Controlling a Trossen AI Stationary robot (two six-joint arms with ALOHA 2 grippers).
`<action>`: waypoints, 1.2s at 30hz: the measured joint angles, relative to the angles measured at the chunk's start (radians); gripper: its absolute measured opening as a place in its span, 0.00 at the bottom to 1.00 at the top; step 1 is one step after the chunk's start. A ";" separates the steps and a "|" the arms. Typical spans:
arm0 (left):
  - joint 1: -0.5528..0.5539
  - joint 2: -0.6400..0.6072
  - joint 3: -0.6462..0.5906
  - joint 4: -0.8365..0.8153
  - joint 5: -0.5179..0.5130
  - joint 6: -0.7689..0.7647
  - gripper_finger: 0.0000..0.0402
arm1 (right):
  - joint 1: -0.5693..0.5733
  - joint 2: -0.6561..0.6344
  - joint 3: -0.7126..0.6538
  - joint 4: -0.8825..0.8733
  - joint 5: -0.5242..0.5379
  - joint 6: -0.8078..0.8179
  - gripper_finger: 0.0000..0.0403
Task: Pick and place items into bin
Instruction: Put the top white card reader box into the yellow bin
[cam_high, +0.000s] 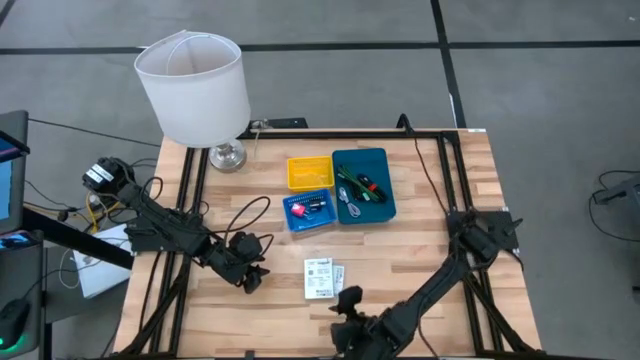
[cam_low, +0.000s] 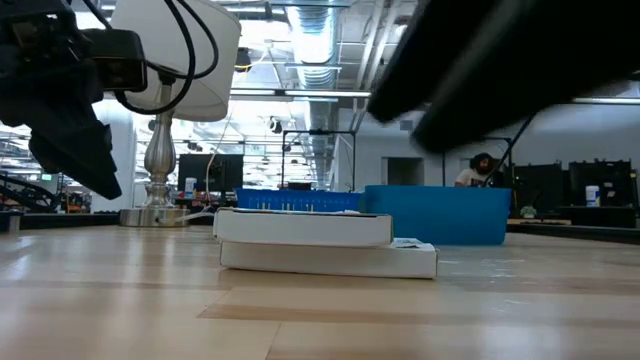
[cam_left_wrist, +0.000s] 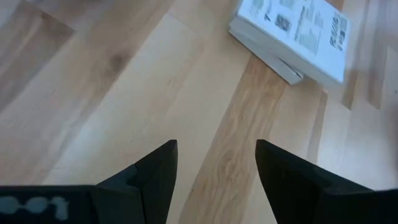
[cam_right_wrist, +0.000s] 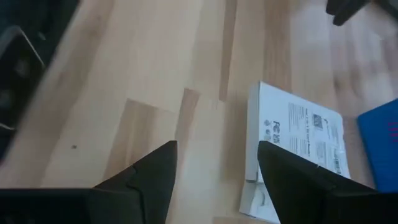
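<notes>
Two white printed packets lie stacked flat on the table near its front middle; they also show in the low view, the left wrist view and the right wrist view. The tray set stands behind them: yellow square, small blue square with a red-pink bit, larger teal-blue rectangle with black, green and red pieces and a grey cable. My left gripper hovers open left of the packets. My right gripper hovers open just in front of them.
A white lampshade on a silver base stands at the table's far left. A black cable loops over the table left of the trays. Black rails frame the work area. Bare wood lies right of the packets.
</notes>
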 joint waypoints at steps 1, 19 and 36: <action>-0.003 0.000 0.000 0.000 0.006 0.000 0.51 | 0.002 0.024 0.025 -0.018 0.026 0.005 0.54; -0.012 0.000 0.000 -0.001 0.009 -0.031 0.51 | 0.007 0.263 0.257 -0.280 0.215 0.001 0.54; -0.012 0.000 0.000 -0.001 0.002 -0.029 0.51 | -0.034 0.272 0.289 -0.322 0.271 0.010 0.53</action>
